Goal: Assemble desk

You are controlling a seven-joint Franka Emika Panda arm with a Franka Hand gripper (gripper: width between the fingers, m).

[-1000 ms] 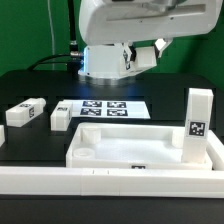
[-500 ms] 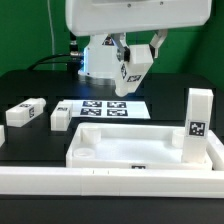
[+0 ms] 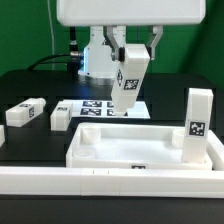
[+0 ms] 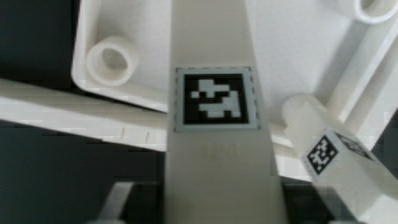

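Four tagged white legs show: one raised leg, one upright leg, one outer lying leg, one inner lying leg. There is one tabletop and one marker board.

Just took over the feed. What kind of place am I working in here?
Probably a robotics lab bench, not a workshop: a black table with a marker board, a tag-marked white leg, and a plain green backdrop.

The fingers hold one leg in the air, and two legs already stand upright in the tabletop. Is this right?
No. Only one leg stands upright in the tabletop, as the exterior view shows. The fingers do hold another leg in the air.
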